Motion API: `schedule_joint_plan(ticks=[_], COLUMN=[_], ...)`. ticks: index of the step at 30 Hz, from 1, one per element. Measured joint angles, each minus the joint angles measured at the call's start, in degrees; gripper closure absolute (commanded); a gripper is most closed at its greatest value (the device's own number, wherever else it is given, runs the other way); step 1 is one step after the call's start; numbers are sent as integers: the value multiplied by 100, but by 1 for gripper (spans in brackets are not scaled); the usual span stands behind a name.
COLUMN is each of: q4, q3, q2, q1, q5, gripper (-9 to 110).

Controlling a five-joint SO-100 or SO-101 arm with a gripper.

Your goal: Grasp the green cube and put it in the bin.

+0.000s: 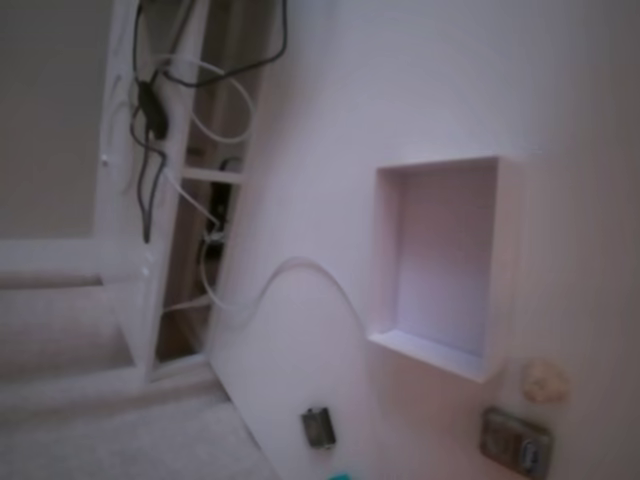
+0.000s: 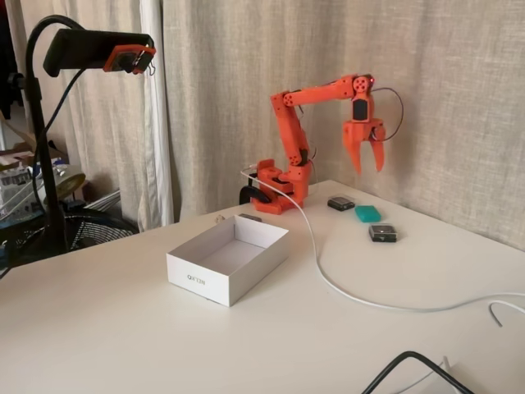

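Observation:
The green cube [image 2: 367, 213] is a small teal block lying on the white table to the right of the arm's base. In a fixed view only a teal sliver of the green cube [image 1: 340, 477] shows at the bottom edge. My orange gripper [image 2: 369, 167] hangs in the air above the cube, pointing down, open and empty. It touches nothing. The bin [image 2: 201, 279] is a white open box standing empty in the table's middle, well left of the cube. The bin [image 1: 505, 265] also shows in the tilted fixed view, where the gripper is out of sight.
A small dark grey box [image 2: 340, 203] and a grey metallic gadget [image 2: 383, 233] flank the cube. A white cable [image 2: 328, 279] runs from the arm's base across the table. A black cable [image 2: 410, 361] lies at the front. A camera on a gooseneck [image 2: 98, 49] stands at left.

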Motion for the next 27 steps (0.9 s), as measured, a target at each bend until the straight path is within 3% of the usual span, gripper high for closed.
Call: schedule_joint_plan(ticks=[12,27], q4=[-1204,-2725], q3=[1582,2180], q2=[-519,-606], q1=[554,255], q5=[-18,-18], gripper=[78,70])
